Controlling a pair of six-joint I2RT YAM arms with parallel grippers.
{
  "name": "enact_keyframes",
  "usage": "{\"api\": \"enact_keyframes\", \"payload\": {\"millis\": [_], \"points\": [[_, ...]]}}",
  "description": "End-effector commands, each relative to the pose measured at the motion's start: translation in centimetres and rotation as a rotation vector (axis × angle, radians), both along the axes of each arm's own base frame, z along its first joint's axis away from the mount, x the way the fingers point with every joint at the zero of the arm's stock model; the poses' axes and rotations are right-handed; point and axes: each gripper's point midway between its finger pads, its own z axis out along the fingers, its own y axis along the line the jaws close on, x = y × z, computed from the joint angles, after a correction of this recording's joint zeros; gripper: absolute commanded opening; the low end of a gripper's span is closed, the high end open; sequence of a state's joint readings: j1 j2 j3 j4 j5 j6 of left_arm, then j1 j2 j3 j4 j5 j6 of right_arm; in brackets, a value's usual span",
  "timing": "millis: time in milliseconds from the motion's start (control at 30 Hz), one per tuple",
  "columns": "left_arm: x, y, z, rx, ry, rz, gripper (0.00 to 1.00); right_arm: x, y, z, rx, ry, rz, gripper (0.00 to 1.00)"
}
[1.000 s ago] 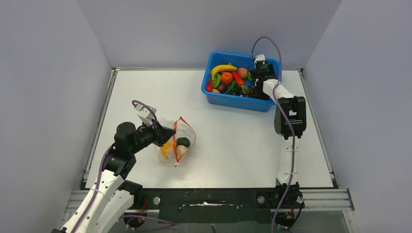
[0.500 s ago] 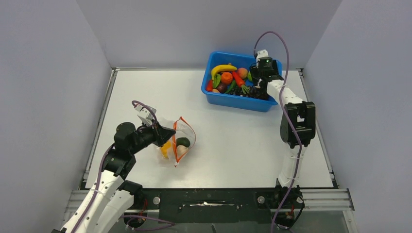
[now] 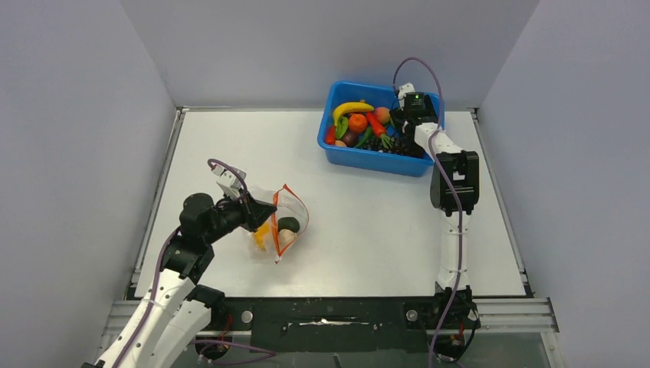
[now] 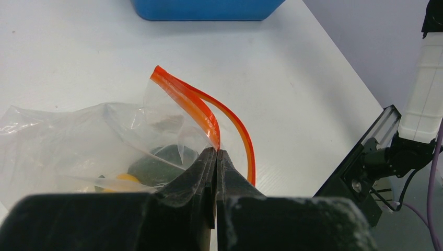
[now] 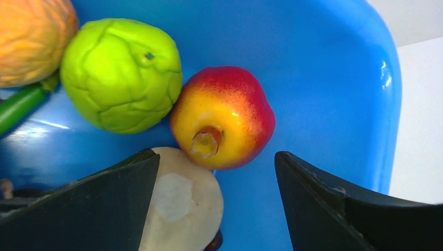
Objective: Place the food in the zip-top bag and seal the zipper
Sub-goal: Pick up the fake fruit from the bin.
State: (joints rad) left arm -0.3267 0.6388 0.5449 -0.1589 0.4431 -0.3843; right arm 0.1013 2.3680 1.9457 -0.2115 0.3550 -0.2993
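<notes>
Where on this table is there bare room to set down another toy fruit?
Widest patch: table between the bag and the right arm, in front of the blue bin. Also the far left corner, behind the bag. Crowded: the bin, full of fruit under the open right gripper, and the bag mouth, pinched by the left gripper.

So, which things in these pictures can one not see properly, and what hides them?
Top view: the dark pieces in the blue bin, too small to name.
Left wrist view: most food in the zip-top bag, behind crinkled plastic and the shut left gripper.
Right wrist view: the pale piece, covered by a finger of the right gripper and cut by the bottom edge.
</notes>
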Motion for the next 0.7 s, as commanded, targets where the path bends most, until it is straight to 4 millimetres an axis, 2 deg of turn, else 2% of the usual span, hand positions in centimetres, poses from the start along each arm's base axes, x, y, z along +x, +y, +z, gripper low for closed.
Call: {"api": "enact_keyframes", "payload": {"millis": [0, 200, 333, 400, 533, 600, 667], "points": [[0.2, -0.1, 0.8, 0.001, -0.029, -0.004, 0.0, 2.4, -1.3, 3.7, -0.051, -0.09, 0.022, 0.86], [0.5, -0.1, 0.4, 0.009, -0.016, 0.001, 0.0, 3.0, -1.5, 1.5, -0.068, -0.073, 0.051, 0.91], [0.5, -0.1, 0.3, 0.013, -0.012, 0.0, 0.0, 3.6, -1.8, 0.3, -0.054, -0.072, 0.072, 0.9], [0.5, 0.0, 0.3, 0.014, -0.013, 0.003, 0.0, 3.8, -1.8, 0.1, -0.064, -0.071, 0.078, 0.85], [0.5, -0.1, 0.3, 0.014, -0.014, 0.003, 0.0, 3.8, -2.0, 0.3, -0.077, -0.08, 0.083, 0.65], [0.6, -0.1, 0.3, 0.014, -0.014, 0.003, 0.0, 3.8, -2.1, 1.1, -0.081, -0.102, 0.078, 0.61], [0.6, -0.1, 0.3, 0.014, -0.012, 0.001, 0.0, 3.3, -2.2, 0.9, -0.081, -0.099, 0.07, 0.58]]}}
